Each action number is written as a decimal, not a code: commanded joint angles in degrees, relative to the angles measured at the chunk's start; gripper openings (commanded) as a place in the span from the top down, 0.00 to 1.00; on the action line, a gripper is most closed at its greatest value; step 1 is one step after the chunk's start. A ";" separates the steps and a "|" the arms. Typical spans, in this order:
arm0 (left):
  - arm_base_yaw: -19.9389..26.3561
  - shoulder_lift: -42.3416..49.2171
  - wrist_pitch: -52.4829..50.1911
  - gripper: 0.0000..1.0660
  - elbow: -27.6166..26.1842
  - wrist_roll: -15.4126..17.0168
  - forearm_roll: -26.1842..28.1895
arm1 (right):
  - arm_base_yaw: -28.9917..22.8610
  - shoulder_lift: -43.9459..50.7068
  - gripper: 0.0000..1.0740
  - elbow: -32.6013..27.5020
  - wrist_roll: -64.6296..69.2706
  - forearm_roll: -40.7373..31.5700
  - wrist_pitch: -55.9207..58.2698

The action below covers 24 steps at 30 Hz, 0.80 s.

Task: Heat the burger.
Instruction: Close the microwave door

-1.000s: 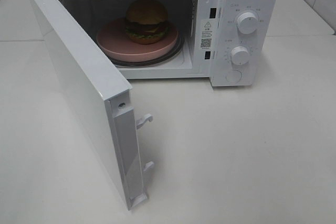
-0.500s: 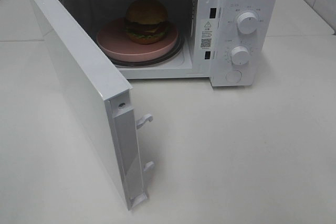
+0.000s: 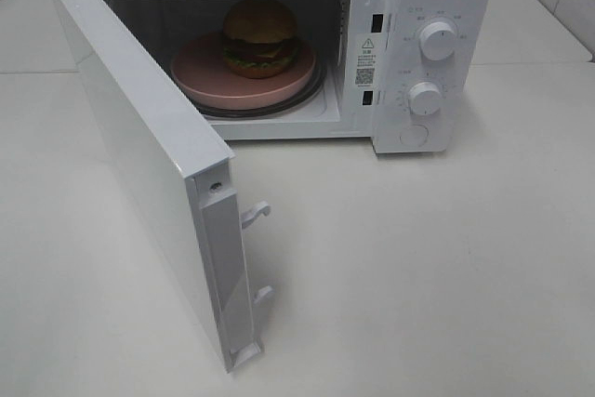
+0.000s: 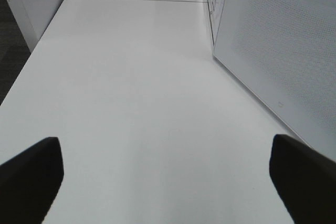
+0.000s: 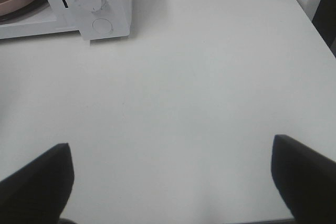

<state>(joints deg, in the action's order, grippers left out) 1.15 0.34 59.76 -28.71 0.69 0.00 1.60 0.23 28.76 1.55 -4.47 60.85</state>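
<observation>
Nothing has moved; left pincer (image 4: 165, 182) and right pincer (image 5: 170, 179) gape wide above white table (image 3: 418, 258).

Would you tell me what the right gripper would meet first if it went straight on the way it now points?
Probably only the bare table: the right gripper, open, points past the microwave, which stands off to one side. Depth is hard to judge.

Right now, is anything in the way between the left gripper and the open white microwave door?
Nothing visible. Only white table lies between the open left gripper and the outer face of the white microwave door. The brown burger already sits on the round pink plate inside.
</observation>
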 commanded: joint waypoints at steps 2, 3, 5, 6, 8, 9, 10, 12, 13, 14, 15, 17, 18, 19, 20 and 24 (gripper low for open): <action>0.00 0.80 -0.46 0.04 0.11 0.17 0.52 | 0.34 1.26 0.08 -0.06 -0.17 -0.06 -0.46; 0.00 0.80 -0.46 0.04 0.11 0.17 0.52 | 0.34 1.26 0.08 -0.06 -0.17 -0.06 -0.46; 0.00 0.80 -0.46 0.04 0.11 0.17 0.52 | 0.34 1.26 0.08 -0.06 -0.17 -0.06 -0.46; 0.00 0.80 -0.46 0.04 0.11 0.17 0.52 | 0.34 1.26 0.08 -0.06 -0.17 -0.06 -0.46; 0.00 0.80 -0.46 0.04 0.11 0.17 0.52 | 0.34 1.26 0.08 -0.06 -0.17 -0.06 -0.46; 0.00 0.80 -0.46 0.04 0.11 0.17 0.52 | 0.34 1.26 0.08 -0.06 -0.17 -0.06 -0.46; 0.00 0.74 -0.52 0.04 0.11 0.11 0.52 | 0.34 1.26 0.08 -0.06 -0.17 -0.06 -0.46; 0.00 0.74 -0.52 0.04 0.11 0.17 0.52 | 0.34 1.26 0.08 -0.06 -0.17 -0.06 -0.46; 0.00 0.74 -0.52 0.04 0.11 0.17 0.52 | 0.34 1.26 0.08 -0.06 -0.17 -0.06 -0.46; 0.00 0.74 -0.52 0.04 0.11 0.17 0.52 | 0.34 1.26 0.08 -0.06 -0.17 -0.06 -0.46; 0.00 0.74 -0.52 0.04 0.11 0.17 0.52 | 0.34 1.26 0.08 -0.06 -0.17 -0.06 -0.46; 0.00 0.74 -0.57 0.04 0.11 0.17 0.46 | 0.34 1.26 0.08 -0.06 -0.17 -0.06 -0.46; 0.00 0.74 -0.57 0.04 0.11 0.40 0.00 | 0.34 1.26 0.08 -0.06 -0.17 -0.06 -0.46; 0.00 0.63 -0.57 0.04 0.11 0.63 0.00 | 0.34 1.26 0.08 -0.06 -0.17 -0.06 -0.46; 0.00 0.63 -0.57 0.04 0.11 0.63 0.00 | 0.34 1.26 0.08 -0.06 -0.17 -0.06 -0.46; 0.00 -4.30 -1.55 0.04 -0.69 0.63 0.00 | 0.34 1.26 0.08 -0.06 -0.17 -0.06 -0.46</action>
<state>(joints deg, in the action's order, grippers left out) 1.15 -2.35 59.59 -28.82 0.69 0.00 1.60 0.23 28.76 1.55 -4.47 60.85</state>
